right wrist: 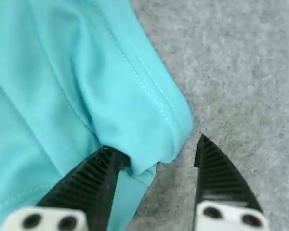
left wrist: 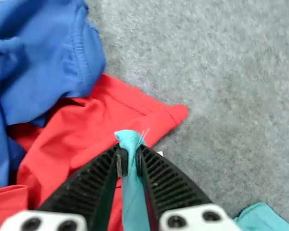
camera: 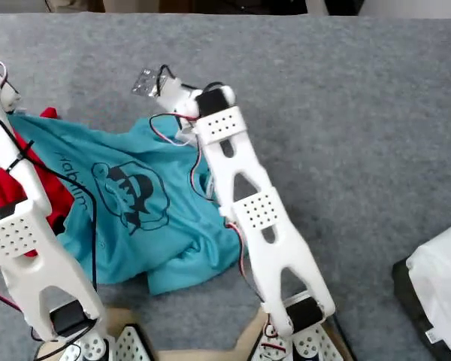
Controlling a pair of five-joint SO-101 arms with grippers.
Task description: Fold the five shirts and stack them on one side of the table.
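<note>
**Left end effector pinching the teal shirt, right one spread at its hem**

The left end effector (left wrist: pixel 128 155) is gripping a narrow fold of the teal shirt (camera: pixel 161 241). Its two black ribbed fingers (left wrist: pixel 98 175) are pressing almost together, and the teal cloth is squeezed between them and poking out just past their tips. Directly beyond those tips the red shirt (left wrist: pixel 82 139) is lying crumpled on the grey bench (left wrist: pixel 221 72), with one corner pointing out onto bare surface. Farther out from the end effector, the blue shirt (left wrist: pixel 33 57) is lying bunched and overlapping the red shirt's far edge.

The right end effector (right wrist: pixel 155 147) is standing wide apart and holding nothing. It is straddling a stitched hem of the teal shirt. One finger (right wrist: pixel 94 185) is touching the cloth where the hem is curling under, though whether it is sitting above or below the fabric cannot be told. The other finger (right wrist: pixel 216 178) is hanging clear of the cloth, over bare bench.

In the high view the teal shirt is spreading rumpled from the right end effector back toward the arm bases. Its dark printed figure is facing up and it is filling the space between the two arms. The red shirt is showing from under the teal shirt's edge beside the left arm. Well apart from both end effectors, a white object (camera: pixel 443 278) is sitting at the bench's edge on the right arm's side.
</note>
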